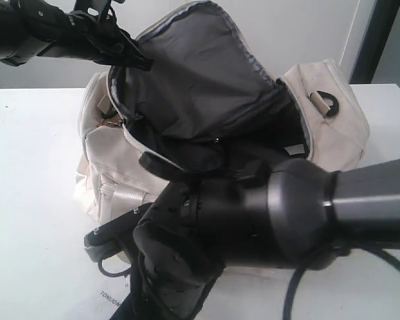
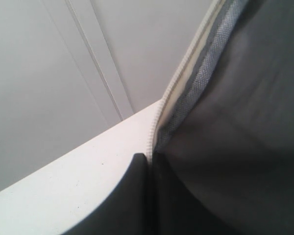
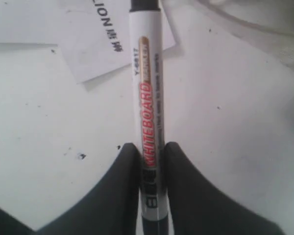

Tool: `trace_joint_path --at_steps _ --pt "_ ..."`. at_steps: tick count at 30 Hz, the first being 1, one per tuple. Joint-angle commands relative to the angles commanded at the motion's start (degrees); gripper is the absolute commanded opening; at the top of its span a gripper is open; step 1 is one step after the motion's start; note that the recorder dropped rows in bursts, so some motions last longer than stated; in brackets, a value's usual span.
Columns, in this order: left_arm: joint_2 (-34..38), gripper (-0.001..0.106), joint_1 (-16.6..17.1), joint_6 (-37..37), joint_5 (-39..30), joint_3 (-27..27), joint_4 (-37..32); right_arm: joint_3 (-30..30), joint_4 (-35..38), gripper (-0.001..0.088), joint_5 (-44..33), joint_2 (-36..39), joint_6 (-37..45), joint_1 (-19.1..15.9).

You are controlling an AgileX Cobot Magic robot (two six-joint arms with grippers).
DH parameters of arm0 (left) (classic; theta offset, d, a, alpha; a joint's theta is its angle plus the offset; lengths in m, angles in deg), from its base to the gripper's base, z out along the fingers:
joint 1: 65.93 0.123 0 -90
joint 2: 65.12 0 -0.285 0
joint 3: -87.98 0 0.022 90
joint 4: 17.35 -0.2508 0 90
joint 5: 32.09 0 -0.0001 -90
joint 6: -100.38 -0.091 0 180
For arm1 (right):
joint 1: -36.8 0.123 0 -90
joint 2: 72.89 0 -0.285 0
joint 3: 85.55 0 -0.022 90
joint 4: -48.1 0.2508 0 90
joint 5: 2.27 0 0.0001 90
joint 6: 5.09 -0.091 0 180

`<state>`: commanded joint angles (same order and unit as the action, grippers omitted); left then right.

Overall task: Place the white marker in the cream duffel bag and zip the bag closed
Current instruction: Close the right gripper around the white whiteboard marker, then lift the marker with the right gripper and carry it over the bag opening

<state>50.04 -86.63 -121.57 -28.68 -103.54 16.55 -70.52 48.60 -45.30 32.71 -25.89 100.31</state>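
Counted one cream duffel bag [image 1: 327, 127] on the worktop [image 1: 33, 200], mouth gaping on grey lining [image 1: 200, 73], with its zipper edge [image 2: 154, 122] pinched tight in the left jaws at 11 o'clock of the opening. Saw bare worktop open at 9 o'clock of the bag. Found one white marker [image 3: 148, 98] outside the bag at its 6 o'clock, clamped between the right jaws beside one paper tag [image 3: 103, 44].
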Motion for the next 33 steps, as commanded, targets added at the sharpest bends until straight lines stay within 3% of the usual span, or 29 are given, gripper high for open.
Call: trace_joint_path --at_steps 23,33 --pt "0.0 0.0 0.0 0.0 0.0 0.0 -0.1 0.0 0.6 0.0 -2.2 -18.3 -0.6 0.0" --pt "0.0 0.0 0.0 0.0 0.0 0.0 -0.1 0.0 -18.8 0.0 -5.3 -24.4 -15.7 -0.2"
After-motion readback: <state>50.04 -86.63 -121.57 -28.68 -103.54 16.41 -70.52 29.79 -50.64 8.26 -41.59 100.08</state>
